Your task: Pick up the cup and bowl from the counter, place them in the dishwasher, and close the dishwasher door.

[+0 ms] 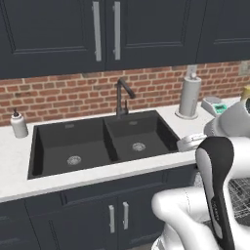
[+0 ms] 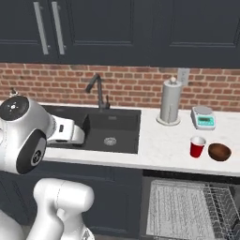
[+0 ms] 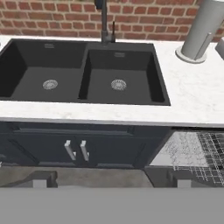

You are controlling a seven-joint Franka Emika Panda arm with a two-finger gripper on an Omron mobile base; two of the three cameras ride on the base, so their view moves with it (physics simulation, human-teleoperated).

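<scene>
Right base view: cup [image 2: 197,147] just beside bowl [image 2: 219,152], near counter [image 2: 159,145] front edge.

A rendered home kitchen. A white marbled bench [image 2: 164,140] holds a black double sink [image 1: 100,141] with a dark faucet [image 1: 122,95], set against a red brick wall [image 1: 63,93]. Dark navy cabinets [image 1: 105,29] with silver handles hang above and sit below. A paper towel roll [image 2: 171,101], a kitchen scale [image 2: 203,117] and an open dishwasher [image 2: 187,206] with a wire rack complete it.

Red brick wall [image 2: 131,86], navy cabinets [image 2: 117,28]
</scene>
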